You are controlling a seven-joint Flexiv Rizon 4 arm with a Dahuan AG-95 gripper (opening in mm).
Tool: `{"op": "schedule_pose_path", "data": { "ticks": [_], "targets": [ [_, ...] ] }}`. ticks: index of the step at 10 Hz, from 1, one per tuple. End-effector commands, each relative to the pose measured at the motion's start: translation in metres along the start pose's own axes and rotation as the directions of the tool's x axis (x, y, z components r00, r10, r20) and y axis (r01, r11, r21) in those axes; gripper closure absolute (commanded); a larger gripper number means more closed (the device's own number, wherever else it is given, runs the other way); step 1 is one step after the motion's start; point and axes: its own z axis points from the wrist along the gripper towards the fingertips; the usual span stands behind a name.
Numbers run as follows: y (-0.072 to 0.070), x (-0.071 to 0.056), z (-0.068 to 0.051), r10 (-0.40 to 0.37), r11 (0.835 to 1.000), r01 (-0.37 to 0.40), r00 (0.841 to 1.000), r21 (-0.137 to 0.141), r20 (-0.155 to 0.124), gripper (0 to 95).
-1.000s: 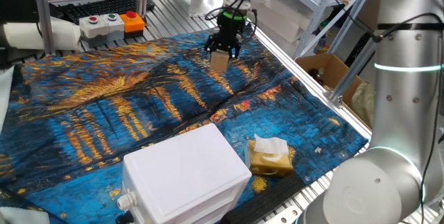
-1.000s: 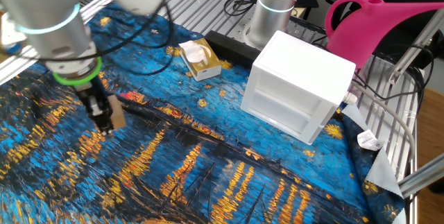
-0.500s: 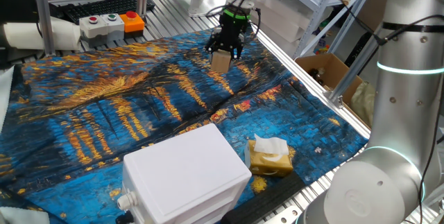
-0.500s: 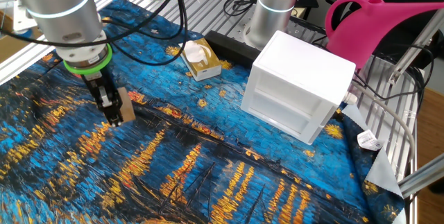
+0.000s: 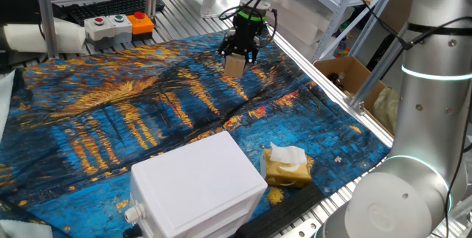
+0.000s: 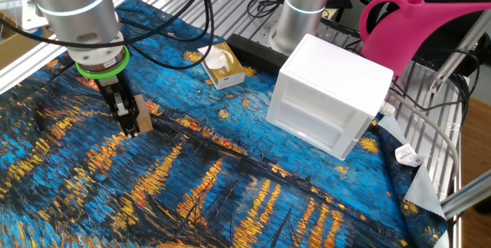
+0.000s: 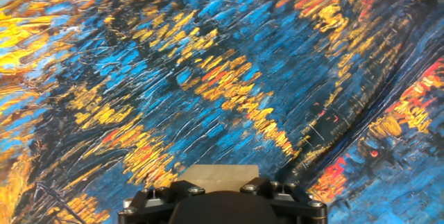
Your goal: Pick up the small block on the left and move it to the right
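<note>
My gripper (image 5: 234,61) has its jaws clamped on the small block (image 6: 141,117), which sits between them well above the painted cloth (image 5: 133,113). To place it well, I would lower straight down and keep the block level, letting go only once it rests flat. The arm reaches in from above, fingers pointing down.

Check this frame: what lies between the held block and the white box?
Only bare painted cloth lies between the block, held in the gripper, and the white box. The other fixed view shows it; the tissue pack sits off to the side.
</note>
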Motion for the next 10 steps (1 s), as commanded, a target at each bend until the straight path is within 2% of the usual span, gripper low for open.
{"op": "schedule_pose_path", "data": {
  "ticks": [1,2,3,4,6,8,10],
  "targets": [
    [0.0003,-0.0003,-0.0001,-0.011,1.000,0.011,1.000,0.005,-0.006,95.0],
    [0.0003,-0.0003,-0.0001,-0.019,1.000,0.019,1.000,0.014,-0.007,95.0],
    [0.0003,-0.0003,-0.0001,-0.051,0.998,0.051,0.999,0.043,-0.003,95.0],
    [0.0003,-0.0003,-0.0001,-0.068,0.996,0.068,0.998,0.052,-0.003,95.0],
    [0.0003,-0.0003,-0.0001,-0.103,0.993,0.103,0.995,0.051,-0.017,95.0],
    [0.0003,-0.0003,-0.0001,-0.170,0.984,0.171,0.985,0.043,-0.036,95.0],
    [0.0003,-0.0003,-0.0001,-0.186,0.981,0.188,0.982,0.054,-0.040,95.0]
  ]
}}
